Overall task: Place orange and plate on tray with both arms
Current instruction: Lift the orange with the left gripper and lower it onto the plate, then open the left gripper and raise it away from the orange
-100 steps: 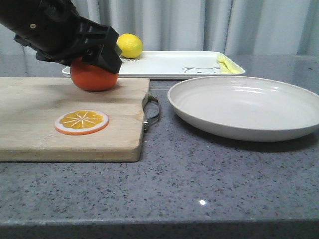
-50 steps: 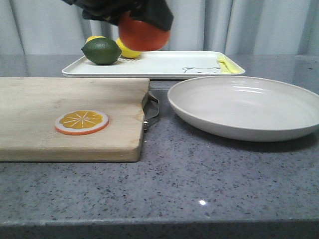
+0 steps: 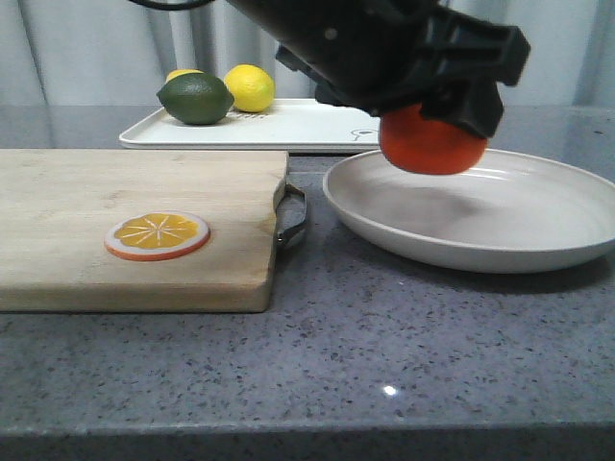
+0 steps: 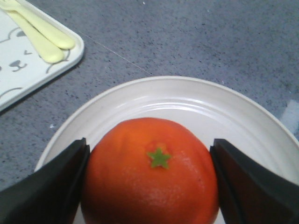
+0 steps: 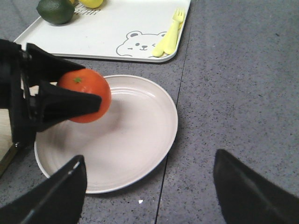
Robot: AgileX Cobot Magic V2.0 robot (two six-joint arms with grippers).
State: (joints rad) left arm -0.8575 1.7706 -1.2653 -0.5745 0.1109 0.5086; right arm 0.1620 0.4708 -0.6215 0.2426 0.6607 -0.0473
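Observation:
My left gripper (image 3: 437,113) is shut on the orange (image 3: 432,144), a glossy orange-red fruit with a green star at its top (image 4: 152,172). It holds the fruit just above the inside of the plate (image 3: 538,230), not touching it. The pale round plate (image 5: 140,135) lies on the grey counter in front of the white bear tray (image 3: 298,125). My right gripper (image 5: 149,161) hangs open over the counter by the plate's rim, away from the tray (image 5: 103,37), with nothing between its fingers. It is out of the front view.
A dark green lime (image 3: 195,98) and a yellow lemon (image 3: 250,87) sit at the tray's left end; pale yellow cutlery (image 5: 168,35) lies at its right end. A wooden cutting board (image 3: 96,182) with an orange slice (image 3: 158,235) is left of the plate.
My left gripper lifted the orange off the cutting board and carried it up and rightward, past the tray, to above the plate. The lime has come into view.

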